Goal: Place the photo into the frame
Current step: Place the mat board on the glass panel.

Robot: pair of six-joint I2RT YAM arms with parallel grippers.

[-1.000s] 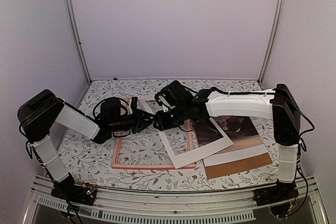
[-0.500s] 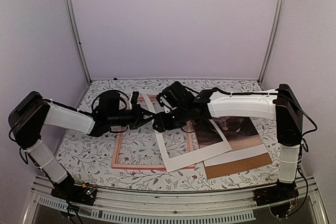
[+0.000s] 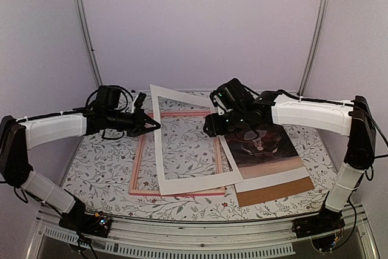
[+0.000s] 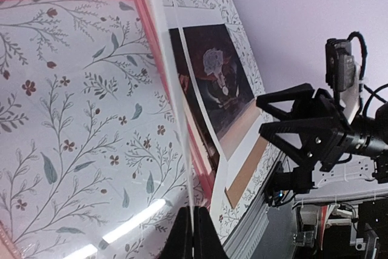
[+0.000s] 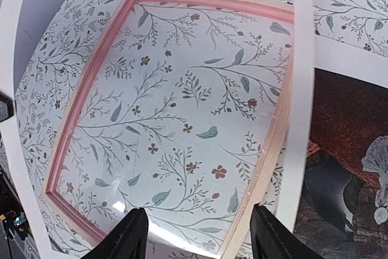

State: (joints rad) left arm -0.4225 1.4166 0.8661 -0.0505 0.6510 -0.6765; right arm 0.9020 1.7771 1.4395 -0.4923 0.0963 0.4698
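Left gripper [image 4: 193, 238]: reaches in from left of the frame [image 3: 137, 168]. Fingers pressed together, pinching the left edge of the white mat [image 3: 200, 182]. In the left wrist view the sheet runs edge-on straight out of the fingertips.

White mat: tilted. Its left side is raised off the frame and its right band is down along the frame's right rail. The cut-out window sits roughly over the frame opening.

Frame: flat on the floral surface [image 3: 97, 168], pink rails visible on the left and far sides. The floral pattern shows through the opening, so nothing is loaded in it. A streak of glare shows inside the opening; I cannot tell whether a pane is fitted.

Right gripper [image 5: 202, 238]: hangs over the frame's right rail. Fingers spread, nothing between them.

Photo [image 3: 260, 144]: flat on the surface just right of the frame, dark printed side up. Its left edge meets the mat's right band. Neither gripper touches it. The brown backing board [image 3: 276, 191] pokes out from under its near edge.

Progress, as I judge it: early. The photo is wholly outside the frame. The mat over the opening looks to need settling or clearing first. After that the photo must be picked up, brought leftward, squared to the rails and laid in.
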